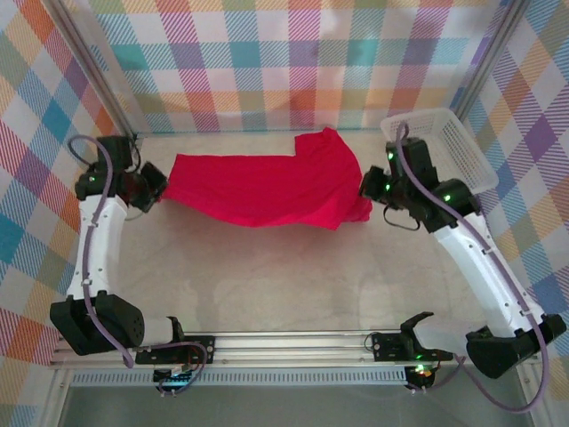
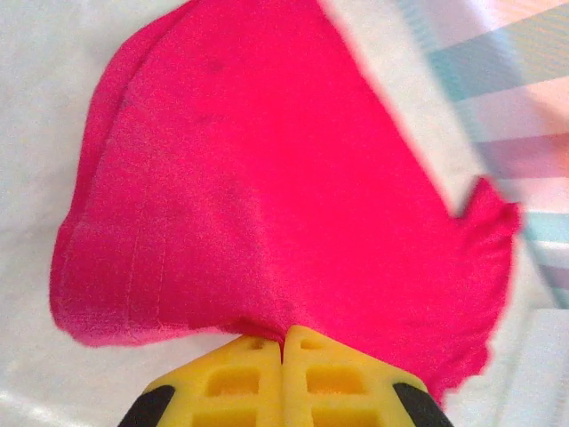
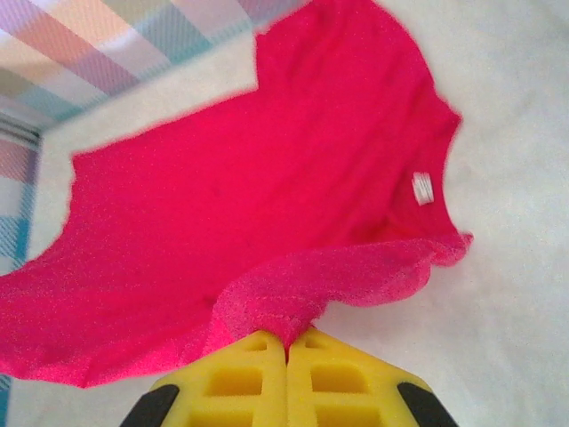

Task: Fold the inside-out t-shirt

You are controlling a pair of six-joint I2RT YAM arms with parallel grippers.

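Yellow fingers [image 2: 240,378] of the left gripper [image 2: 283,338] sit pressed together at the bottom of the left wrist view, clamped on an edge of the red t-shirt [image 2: 267,196]. Fabric fans away from the pinch point toward the far side.

In the right wrist view, the right gripper [image 3: 286,338] is likewise closed, with a rolled fold of the t-shirt caught between its fingertips. A small white tag [image 3: 423,188] shows on the fabric near a curved edge, beyond the grip.

From above, the t-shirt spans the far half of the counter [image 1: 284,285] between the two grippers, its left end at the left gripper and its right end at the right one. One flap points toward the checked back wall [image 1: 293,62]. A white mesh basket [image 1: 462,147] stands in the far right corner, just behind the right arm [image 1: 471,249], apart from the t-shirt.
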